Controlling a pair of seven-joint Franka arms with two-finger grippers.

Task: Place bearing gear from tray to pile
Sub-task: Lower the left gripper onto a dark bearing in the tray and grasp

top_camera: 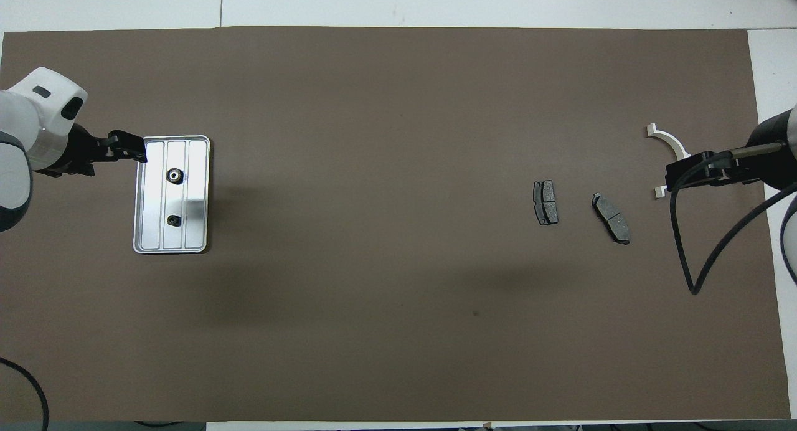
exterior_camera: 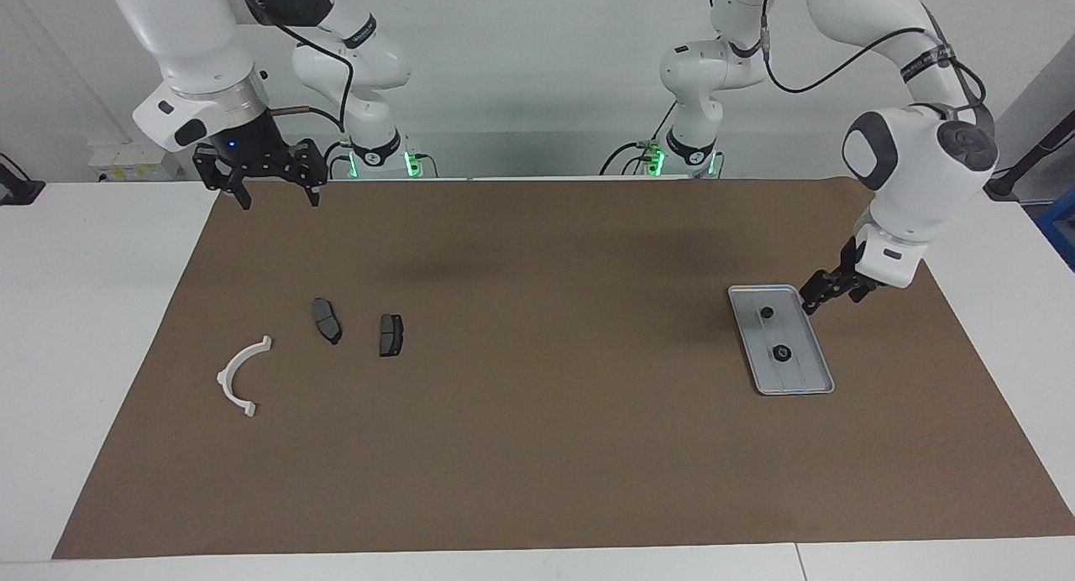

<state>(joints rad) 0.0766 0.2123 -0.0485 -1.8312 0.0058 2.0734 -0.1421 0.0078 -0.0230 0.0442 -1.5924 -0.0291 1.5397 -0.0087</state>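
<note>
The silver tray [exterior_camera: 802, 371] lies on the brown mat toward the left arm's end; it also shows in the overhead view [top_camera: 198, 169]. In it lie a ring-shaped bearing gear [exterior_camera: 781, 352] [top_camera: 174, 175] and a smaller dark part [exterior_camera: 766, 312] [top_camera: 174, 219] nearer to the robots. My left gripper [exterior_camera: 811, 304] [top_camera: 138, 153] is raised beside the tray's long edge, empty. The pile is toward the right arm's end: a white arc [exterior_camera: 243, 375] [top_camera: 669, 141] and two dark pads [exterior_camera: 327, 321] [exterior_camera: 390, 335]. My right gripper [exterior_camera: 277, 196] [top_camera: 675, 175] hangs raised, open and empty.
The brown mat [exterior_camera: 537, 447] covers most of the white table. The pads also show in the overhead view [top_camera: 545, 202] [top_camera: 611, 218]. A black cable [top_camera: 703, 256] hangs from the right arm above the mat beside the pile.
</note>
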